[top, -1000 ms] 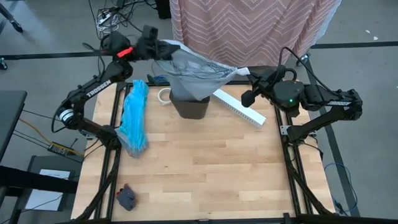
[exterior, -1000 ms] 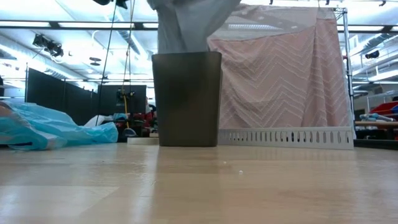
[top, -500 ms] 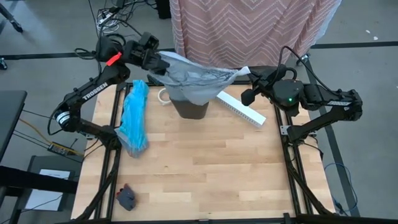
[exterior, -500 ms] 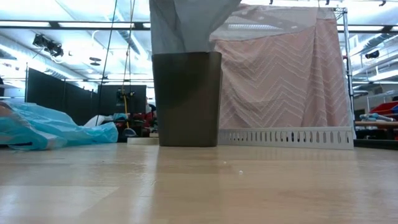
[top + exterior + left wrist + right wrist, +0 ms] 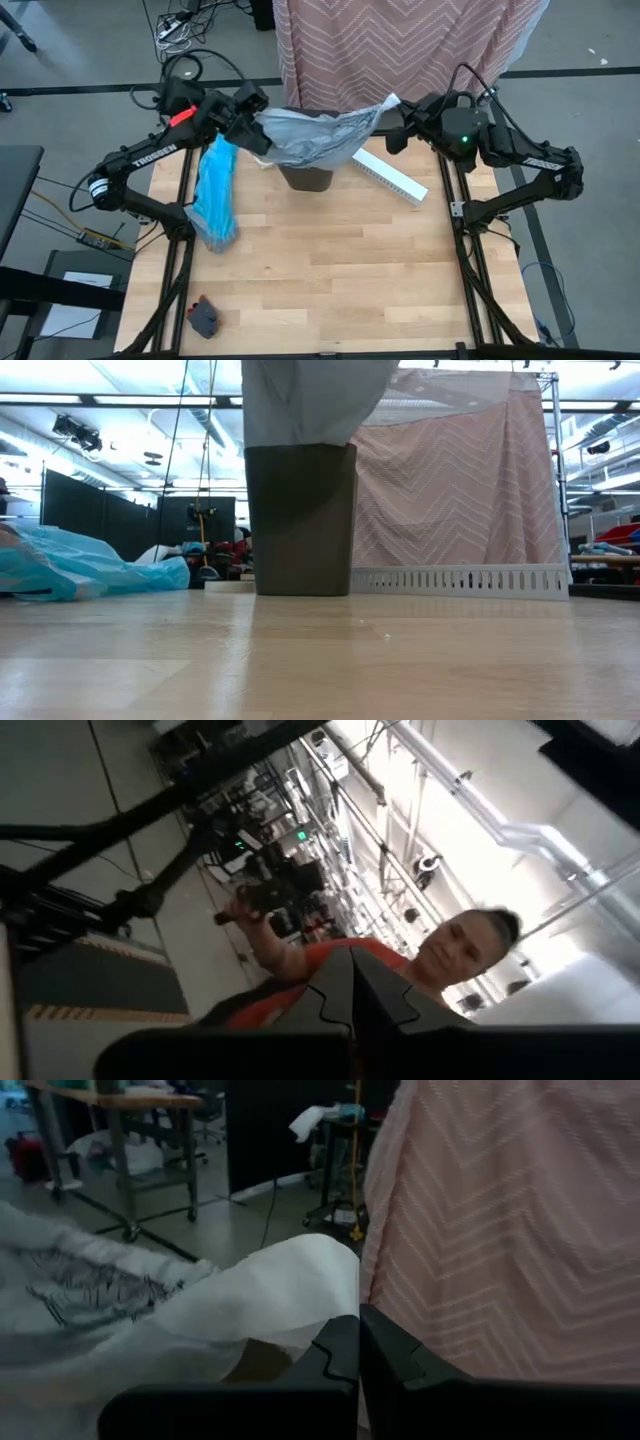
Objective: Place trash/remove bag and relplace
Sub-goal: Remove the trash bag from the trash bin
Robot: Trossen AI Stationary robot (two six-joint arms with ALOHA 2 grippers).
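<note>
At the upper centre of the high view we have the grey bag (image 5: 315, 135) stretched out above the dark bin (image 5: 308, 176), with our left gripper (image 5: 256, 128) clamped on its left edge and our right gripper (image 5: 392, 124) clamped on its right edge; both sets of fingers are closed together on the plastic. From the low view, upper middle of the frame, the bag (image 5: 305, 400) hangs down into the mouth of the bin (image 5: 300, 518), so we judge it is the new liner, not yet fitted over the rim. No loose trash shows on the table in these views, so we take the litter step to be finished and what was collected to sit inside the turquoise bag, though we cannot see into it. Left of the bin, at the left middle of the high view, the old turquoise bag (image 5: 215, 190) lies crumpled on the wooden table (image 5: 340, 270), already removed. What we reckon remains: open the grey bag and fit it over the bin. The long white box (image 5: 390, 175) lies just right of the bin, and a small dark object (image 5: 204, 318) rests at the lower left.
</note>
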